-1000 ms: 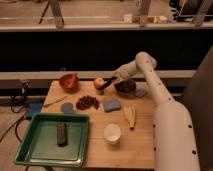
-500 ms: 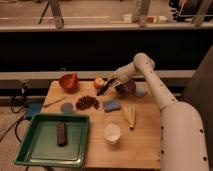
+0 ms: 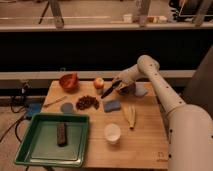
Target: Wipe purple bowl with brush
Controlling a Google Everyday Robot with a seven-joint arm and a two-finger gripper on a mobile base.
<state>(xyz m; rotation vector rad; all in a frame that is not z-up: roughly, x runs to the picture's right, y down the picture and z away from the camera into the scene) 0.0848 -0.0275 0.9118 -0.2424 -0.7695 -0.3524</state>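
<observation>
Holding the brush (image 3: 111,90), the gripper (image 3: 120,82) was closed on its handle beside the purple bowl (image 3: 127,88); wiping required keeping bristles pressed inside the rim.

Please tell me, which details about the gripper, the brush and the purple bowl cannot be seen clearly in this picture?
- Gripper, camera view: at the table's far side by the bowl, blurred into the brush.
- Brush: a dark slanted shape; whether its head touches the bowl cannot be told.
- Purple bowl: mostly hidden behind the gripper and wrist; its inside is not visible.
- Dark bar in the green tray: too blurred to identify.
</observation>
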